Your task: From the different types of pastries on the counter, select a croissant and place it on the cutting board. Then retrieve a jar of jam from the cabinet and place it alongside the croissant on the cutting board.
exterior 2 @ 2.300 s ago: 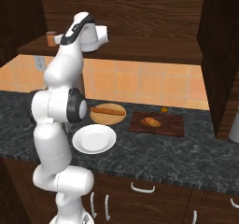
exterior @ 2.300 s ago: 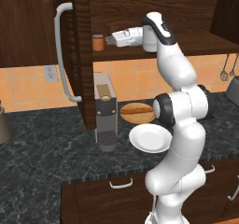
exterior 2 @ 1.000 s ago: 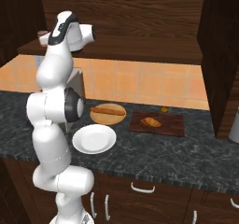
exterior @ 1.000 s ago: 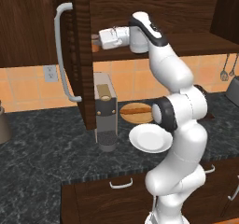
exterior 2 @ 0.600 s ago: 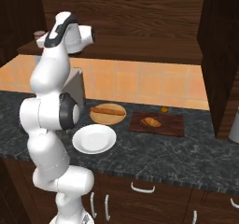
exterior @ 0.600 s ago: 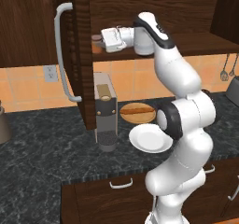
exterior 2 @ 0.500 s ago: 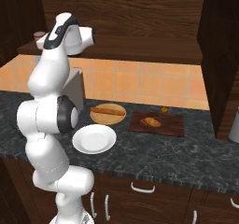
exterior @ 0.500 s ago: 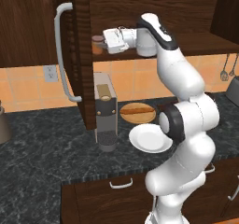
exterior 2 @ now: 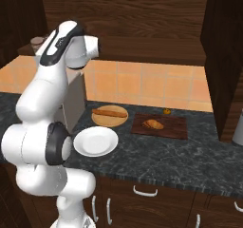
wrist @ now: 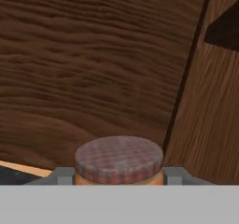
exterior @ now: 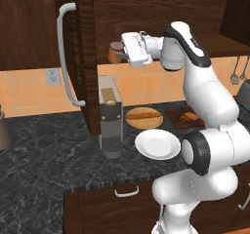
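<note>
Nearest the base, a round white plate is being carried by the dark marbled table, close to its front edge. Just beyond the plate, a long tan baguette-shaped pastry is lying on a round light wooden plate. Beside that plate, the dark reddish-brown cutting board is lying flat, and the small golden croissant is resting on it. A small orange object is sitting just behind the board. A grey box-shaped appliance is standing upright on the table below the open cabinet door with its curved grey handle. Higher and farther back, in front of the open cabinet, the end effector is being held clear of the shelf. In the hand view, the jar of jam is being gripped between the fingertips, which are closed against both of its sides just under the checked lid.
</note>
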Robot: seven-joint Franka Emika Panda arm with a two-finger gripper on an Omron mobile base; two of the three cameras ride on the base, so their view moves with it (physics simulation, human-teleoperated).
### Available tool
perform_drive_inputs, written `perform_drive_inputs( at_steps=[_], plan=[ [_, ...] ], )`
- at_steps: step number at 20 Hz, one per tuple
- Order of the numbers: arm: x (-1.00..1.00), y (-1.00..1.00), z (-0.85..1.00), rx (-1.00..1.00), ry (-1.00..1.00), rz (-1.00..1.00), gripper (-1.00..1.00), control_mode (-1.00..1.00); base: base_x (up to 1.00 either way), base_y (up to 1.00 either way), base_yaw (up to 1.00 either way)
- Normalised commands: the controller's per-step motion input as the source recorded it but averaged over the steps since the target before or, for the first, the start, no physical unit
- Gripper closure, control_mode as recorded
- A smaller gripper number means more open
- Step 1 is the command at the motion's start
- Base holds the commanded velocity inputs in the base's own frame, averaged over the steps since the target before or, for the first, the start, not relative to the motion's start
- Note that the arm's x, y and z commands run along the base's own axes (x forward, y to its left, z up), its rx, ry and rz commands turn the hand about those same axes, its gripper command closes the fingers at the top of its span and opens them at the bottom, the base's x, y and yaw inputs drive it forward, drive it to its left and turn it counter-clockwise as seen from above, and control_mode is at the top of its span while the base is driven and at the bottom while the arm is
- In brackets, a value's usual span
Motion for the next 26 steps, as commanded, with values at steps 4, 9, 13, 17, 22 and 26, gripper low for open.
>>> perform_drive_inputs(
  at_steps=[4,9,13,17,22,26],
  plan=[
    [-0.89,-0.3,0.0,0.14,-0.1,0.0,1.0,-1.0,0.0,0.0,0.0],
    [-0.67,-0.61,-0.08,-0.02,-0.21,0.13,1.0,-1.0,0.0,0.0,0.0],
    [-0.59,-0.88,-0.16,0.0,-0.17,0.2,1.0,-1.0,0.0,0.0,0.0],
    [-0.23,-0.78,-0.27,0.0,-0.06,0.21,1.0,-1.0,0.0,0.0,0.0],
    [-0.06,-0.52,-0.47,-0.01,-0.01,0.08,1.0,-1.0,0.0,0.0,0.0],
    [0.0,-0.36,-0.58,-0.07,-0.01,0.0,1.0,-1.0,0.0,0.0,0.0]
  ],
)
